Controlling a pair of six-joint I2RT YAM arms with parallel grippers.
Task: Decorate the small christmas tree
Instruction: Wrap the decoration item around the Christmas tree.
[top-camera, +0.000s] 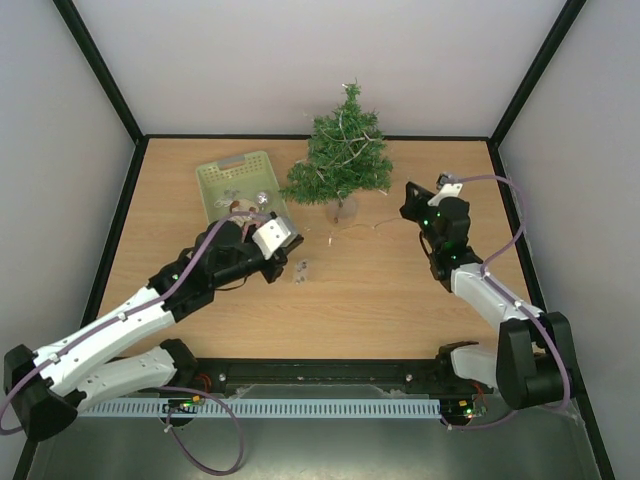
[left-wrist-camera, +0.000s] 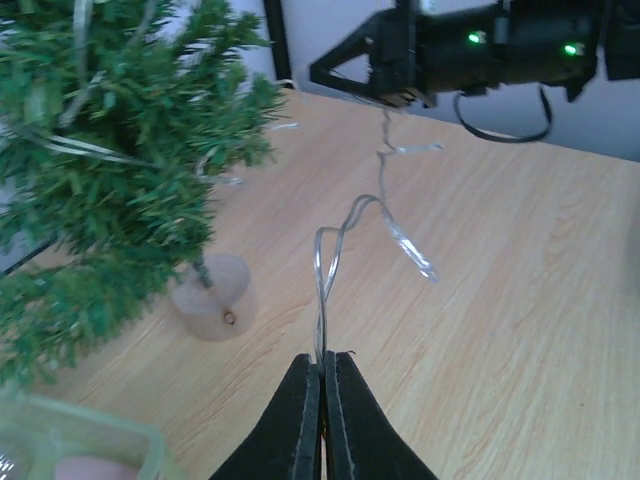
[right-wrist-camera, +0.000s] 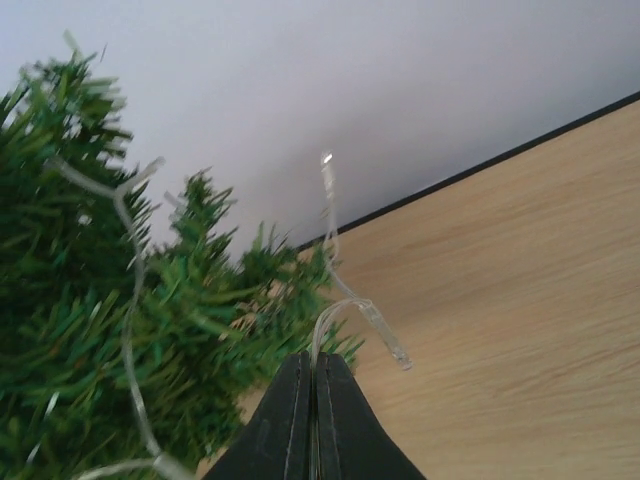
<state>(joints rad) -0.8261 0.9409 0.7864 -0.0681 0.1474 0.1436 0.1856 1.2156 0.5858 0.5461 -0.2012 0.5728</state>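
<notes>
Light string (left-wrist-camera: 411, 251) clamped in the closed fingers of left gripper (left-wrist-camera: 322, 358) and right gripper (right-wrist-camera: 313, 358); small christmas tree (top-camera: 345, 152) upper centre, overhead view.

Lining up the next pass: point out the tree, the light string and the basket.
small christmas tree (top-camera: 340, 160), top view, middle of the branches.
light string (left-wrist-camera: 412, 250), left wrist view, the bulb beside the loop.
basket (top-camera: 232, 161), top view, far rim.

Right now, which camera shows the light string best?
Left wrist: the light string runs from the shut left gripper up to the right gripper. Top shows only a faint thread; right wrist shows just a loop.
</notes>
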